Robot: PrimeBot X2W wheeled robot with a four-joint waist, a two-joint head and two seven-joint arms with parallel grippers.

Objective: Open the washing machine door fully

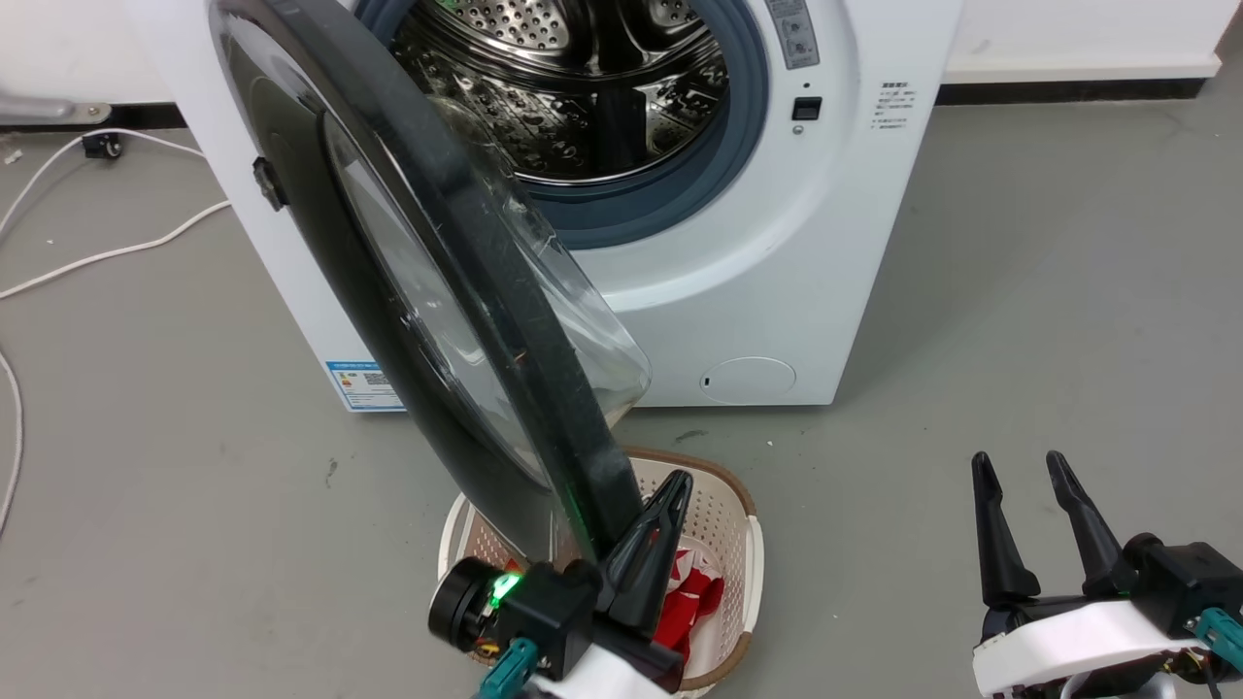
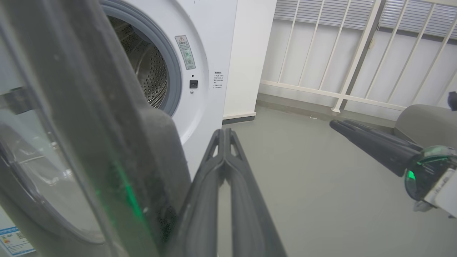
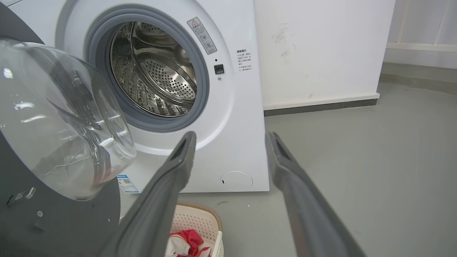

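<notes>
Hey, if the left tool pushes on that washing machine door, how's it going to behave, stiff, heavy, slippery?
The washing machine door looks like a thick rigid ring, so it should swing as one piece. Its glossy rim seems slippery; the shut left tool lying alongside might slide. The bulging glass bowl probably adds weight.

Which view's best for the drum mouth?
Right wrist view: the drum mouth shows nearly whole, facing the camera. Head view crops its top, and the washing machine door hides its left; left wrist view gives a slanted sliver.
</notes>
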